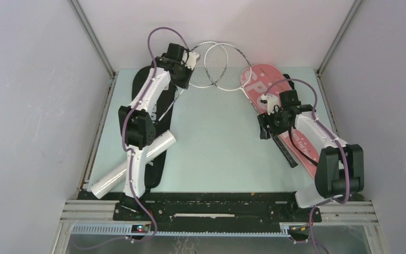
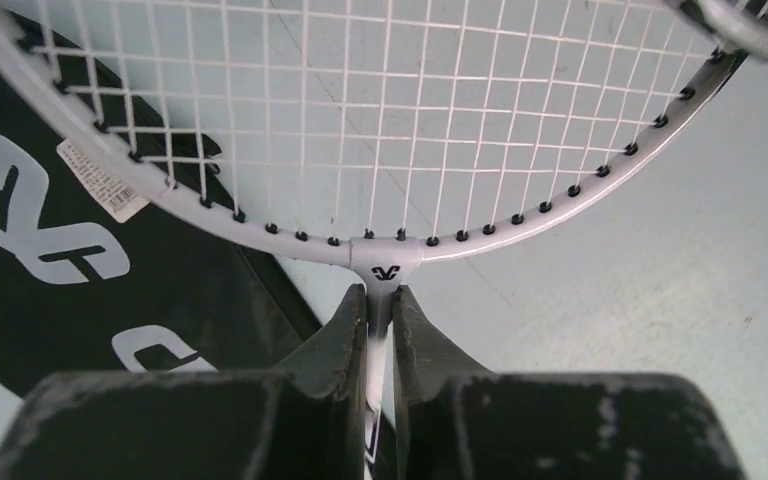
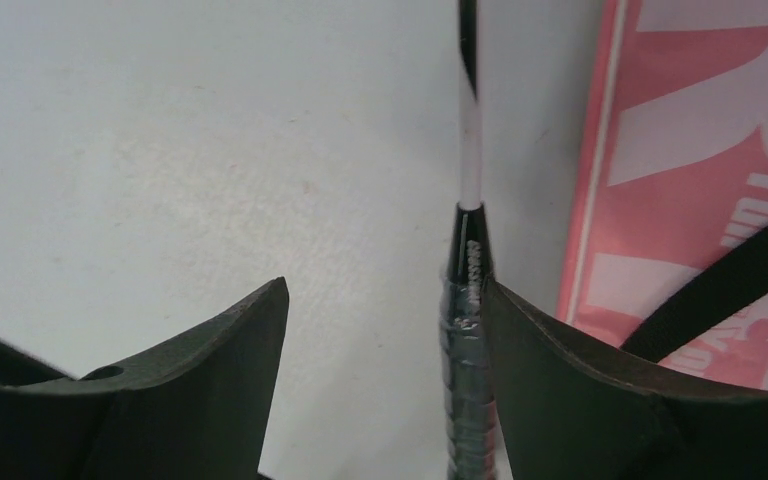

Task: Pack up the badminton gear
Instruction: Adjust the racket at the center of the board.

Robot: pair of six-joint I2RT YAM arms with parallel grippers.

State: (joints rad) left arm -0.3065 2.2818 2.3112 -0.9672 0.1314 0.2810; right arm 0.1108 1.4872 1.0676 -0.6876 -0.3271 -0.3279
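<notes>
L gripper (image 2: 381, 300) clamped on shaft of white-framed racket (image 2: 352, 250) just below head, black fabric racket cover (image 2: 80, 310) to its left. R gripper (image 3: 385, 290) wide, I see black-wrapped racket handle (image 3: 465, 390) touching one finger, pink racket cover (image 3: 680, 150) on its right. Pale green tabletop (image 1: 217, 143) btwn grippers; grey walls (image 1: 31, 106) hem table edges.

Soft even light, faint shadows (left end effector (image 2: 380, 293) blurred close up)
</notes>
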